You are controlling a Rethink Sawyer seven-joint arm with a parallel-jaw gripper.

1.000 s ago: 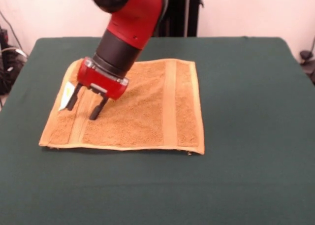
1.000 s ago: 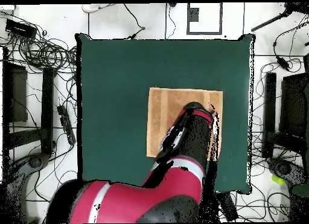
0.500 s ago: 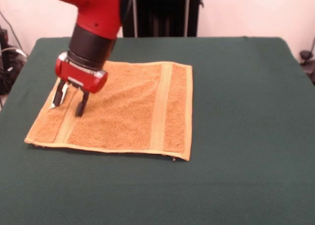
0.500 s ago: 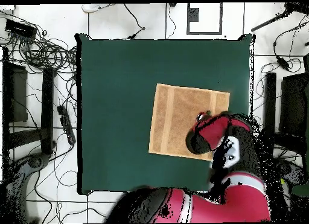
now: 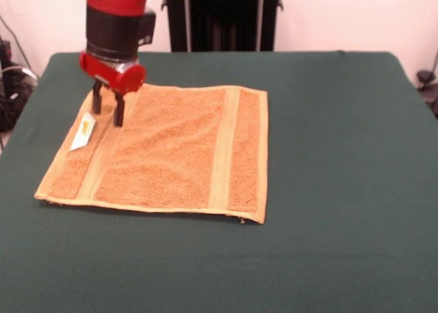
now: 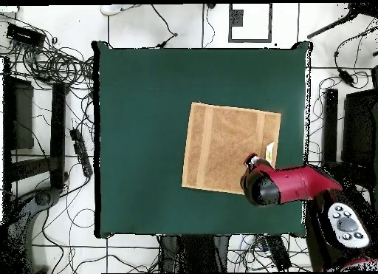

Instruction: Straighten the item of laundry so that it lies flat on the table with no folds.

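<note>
1. The towel (image 5: pixel 164 151) lies spread on the green surface (image 5: pixel 328 135), left of its middle in the front view, and it looks flat: both paler bands run straight and the white label (image 5: pixel 83 131) sits near the left edge.
2. The claw (image 5: pixel 108 107) hangs over the far-left corner, its two dark fingers (image 5: pixel 118 110) a narrow gap apart and holding nothing. I cannot tell whether the tips touch the cloth.
3. To my eye the smoothing is nearly finished; a good close is to lift straight up so no terry snags and drags that corner.
4. A slight ripple along the near hem may deserve a check.
5. Nothing crowds the towel; in the overhead view, cables (image 6: pixel 52 60) and gear lie well off the surface.
</note>
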